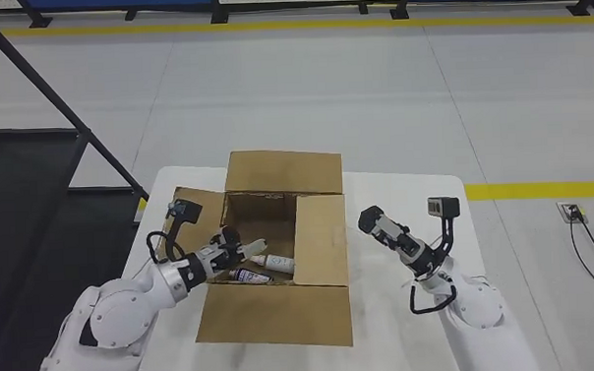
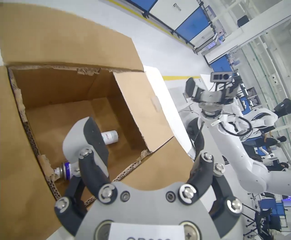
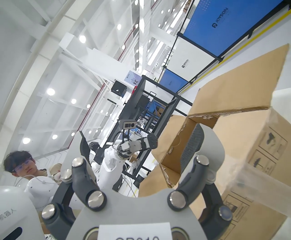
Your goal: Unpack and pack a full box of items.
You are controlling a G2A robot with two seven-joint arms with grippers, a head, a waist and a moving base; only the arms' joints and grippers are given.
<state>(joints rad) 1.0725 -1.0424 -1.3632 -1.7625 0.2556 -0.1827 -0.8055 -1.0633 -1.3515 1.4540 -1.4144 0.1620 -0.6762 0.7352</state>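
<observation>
An open cardboard box (image 1: pixel 282 171) stands in the middle of the white table (image 1: pixel 381 325), all but the right flap folded out. On its floor lie a white cylindrical bottle (image 1: pixel 277 260) (image 2: pixel 110 137) and a purple-banded item with a metal tip (image 1: pixel 247 276) (image 2: pixel 64 170), partly hidden by a finger. My left gripper (image 1: pixel 238 252) (image 2: pixel 143 145) hangs open over the box's left side, one finger (image 2: pixel 88 141) above the interior, holding nothing. My right gripper (image 1: pixel 370 222) (image 3: pixel 138 145) is open and empty just right of the box (image 3: pixel 241 127), raised off the table.
A black metal frame (image 1: pixel 51 184) stands off the table's left side. Bare tabletop lies right of the box around the right arm. The right flap (image 1: pixel 321 239) partly covers the box opening on the side toward the right gripper.
</observation>
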